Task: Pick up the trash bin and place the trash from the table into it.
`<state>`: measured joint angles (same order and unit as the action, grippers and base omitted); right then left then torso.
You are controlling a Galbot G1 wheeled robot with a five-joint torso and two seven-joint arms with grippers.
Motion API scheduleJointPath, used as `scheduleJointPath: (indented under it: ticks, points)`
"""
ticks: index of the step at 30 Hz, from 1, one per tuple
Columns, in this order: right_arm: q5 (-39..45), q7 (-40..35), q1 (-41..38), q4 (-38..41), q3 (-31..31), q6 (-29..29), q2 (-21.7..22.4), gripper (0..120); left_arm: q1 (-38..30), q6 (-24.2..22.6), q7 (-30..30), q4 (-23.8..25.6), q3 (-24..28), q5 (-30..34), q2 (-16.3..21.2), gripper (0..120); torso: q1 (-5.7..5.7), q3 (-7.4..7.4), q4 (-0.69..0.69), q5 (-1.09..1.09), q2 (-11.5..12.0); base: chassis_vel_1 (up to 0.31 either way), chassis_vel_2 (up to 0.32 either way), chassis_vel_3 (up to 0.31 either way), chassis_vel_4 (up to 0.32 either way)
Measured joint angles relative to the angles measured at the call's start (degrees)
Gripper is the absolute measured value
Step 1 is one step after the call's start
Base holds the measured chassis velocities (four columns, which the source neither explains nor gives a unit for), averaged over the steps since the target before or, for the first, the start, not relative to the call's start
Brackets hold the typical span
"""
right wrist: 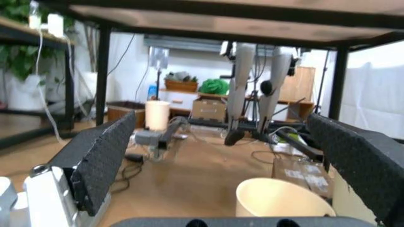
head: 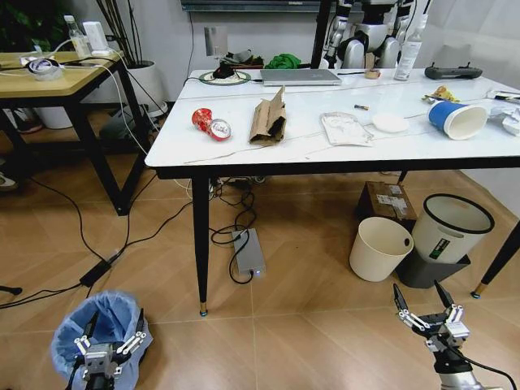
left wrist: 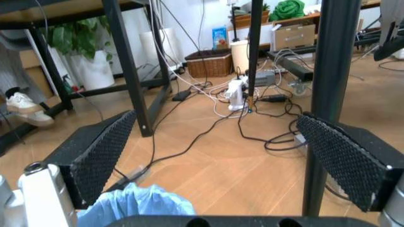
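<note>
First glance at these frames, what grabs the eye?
The litter on the white marble-look table: a crushed red can, torn brown cardboard and a tipped blue paper cup. On the floor at lower left, the blue-bagged trash bin sits under the open left pincer.

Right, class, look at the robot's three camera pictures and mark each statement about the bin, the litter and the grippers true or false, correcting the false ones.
1. The trash bin stands on the floor beside the table. True.
2. The left gripper is shut on the bin's bag. False: its fingers are spread open over the bin's near rim, holding nothing.
3. The crushed red can lies on the table. True.
4. The blue paper cup stands upright. False: it lies on its side.
5. The right gripper is open, low over the floor near the cream bucket. True.
6. The torn brown cardboard is in the bin. False: it is on the table.
</note>
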<state>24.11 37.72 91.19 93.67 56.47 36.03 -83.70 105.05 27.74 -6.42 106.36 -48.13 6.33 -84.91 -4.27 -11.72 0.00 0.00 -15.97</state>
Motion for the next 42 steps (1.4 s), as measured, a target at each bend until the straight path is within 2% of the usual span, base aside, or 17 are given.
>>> scheduleJointPath:
  ticks: [4, 10, 14, 19, 22, 28, 31, 33, 34, 37, 42]
  points:
    - [-1.51, -2.47, 1.04, 0.06, -1.24, -0.78, 1.05, 100, 0.14, -0.76, 0.23, 0.17, 0.12, -0.28, 0.45, 100, 0.27, 0.75, 0.0, 0.0, 1.02, 0.0, 0.0, 0.0, 0.0]
    - [1.34, -8.43, 2.05, 2.85, -3.88, -7.02, 2.04, 100, -0.64, -2.0, 1.14, 0.46, -0.05, -1.04, 1.4, 100, 0.61, 1.81, 0.0, 0.0, 2.42, 0.0, 0.0, 0.0, 0.0]
    - [1.08, -10.69, 1.8, 2.95, -4.85, -8.44, 1.97, 100, -1.35, -2.21, 1.46, 0.34, -0.07, -1.22, 1.67, 100, 0.77, 2.23, -0.01, 0.0, 3.03, 0.0, 0.0, 0.0, 0.0]
    - [-5.64, -16.21, -0.32, 1.45, -6.47, -8.95, 0.62, 100, -3.99, -0.59, 3.64, -2.63, -0.84, -3.91, 2.05, 100, 0.95, 2.91, 0.0, -0.02, 3.88, 0.0, 0.0, 0.0, 0.0]
    - [-8.52, -18.55, -1.06, 1.14, -6.7, -8.18, -0.18, 100, -4.73, -1.01, 4.77, -3.22, -1.96, -3.24, 2.86, 100, 0.95, 2.94, 0.01, -0.02, 3.9, 0.0, 0.0, 0.0, 0.0]
    - [-12.64, -20.68, -3.28, -1.74, -6.79, -3.61, -2.31, 100, -2.29, -9.33, 5.54, -0.08, -4.7, 1.7, 7.49, 100, 0.94, 2.9, 0.0, 0.0, 3.84, 0.0, 0.0, 0.0, 0.0]
    - [-13.03, -20.7, -3.58, -2.09, -6.9, -3.6, -2.72, 100, -1.28, -12.01, 5.83, 0.8, -5.51, 3.72, 8.36, 100, 0.93, 2.88, 0.0, 0.0, 3.8, 0.0, 0.0, 0.0, 0.0]
    - [-13.35, -20.71, -3.81, -2.29, -7.07, -4.53, -3.29, 100, 0.37, -16.6, 6.39, 2.16, -6.91, 7.59, 9.61, 100, 0.91, 2.84, 0.01, 0.0, 3.75, 0.0, 0.0, 0.0, 0.0]
    - [-13.35, -20.71, -3.81, -2.29, -7.07, -4.53, -3.29, 100, 0.37, -16.6, 6.39, 2.16, -6.91, 7.59, 9.61, 100, 0.91, 2.84, 0.01, 0.0, 3.75, 0.0, 0.0, 0.0, 0.0]
    - [-12.89, -20.07, -4.23, -2.9, -7.21, -5.24, -4.07, 100, 1.79, -21.67, 6.85, 3.19, -9.19, 11.86, 10.95, 100, 0.9, 2.8, 0.01, -0.02, 3.67, 0.0, 0.0, 0.0, 0.0]
    - [-11.89, -18.49, -5.07, -4.65, -7.11, -4.21, -5.08, 100, 2.11, -26.24, 6.95, 2.97, -13.05, 15.47, 12.72, 100, 0.87, 2.75, 0.01, -0.01, 3.6, 0.0, 0.0, 0.0, 0.0]
